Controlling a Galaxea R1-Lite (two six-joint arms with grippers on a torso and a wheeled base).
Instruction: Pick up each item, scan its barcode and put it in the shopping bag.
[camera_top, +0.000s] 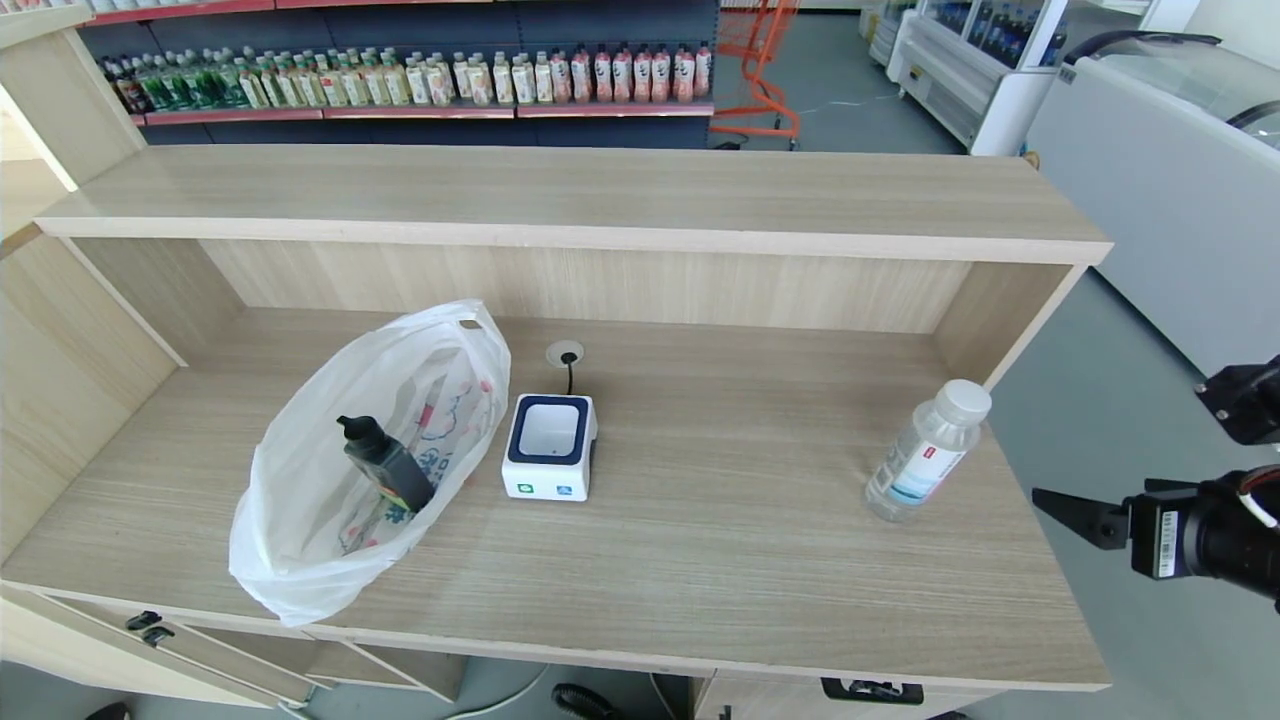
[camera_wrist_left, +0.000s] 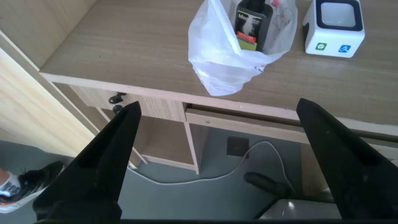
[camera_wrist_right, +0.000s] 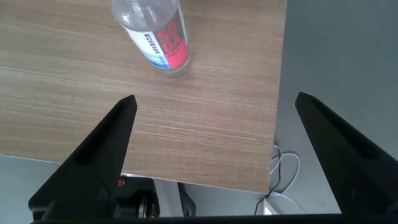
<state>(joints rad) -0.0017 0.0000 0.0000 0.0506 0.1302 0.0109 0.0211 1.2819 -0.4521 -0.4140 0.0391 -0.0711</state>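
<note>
Left gripper (camera_wrist_left: 217, 106) open, empty, off the front edge of the surface (camera_top: 720, 560), in front of the bag (camera_top: 300, 520). Right gripper (camera_wrist_right: 216, 98) open, empty, off the right front corner, near the water bottle (camera_top: 925, 450) but apart from it. Bag lies open at left, dark bottle (camera_top: 385, 465) inside. Scanner (camera_top: 550, 447) just beside bag. Water bottle upright at right end. Drinks shelf (camera_top: 420, 80) behind.

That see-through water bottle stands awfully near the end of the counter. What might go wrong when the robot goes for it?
1. The clear plastic water bottle stands upright near the right end of the wooden counter; a nudge from the open right gripper might topple it off.
2. The thin white shopping bag sags around a leaning dark bottle, so its mouth may fold and a drop could miss.
</note>
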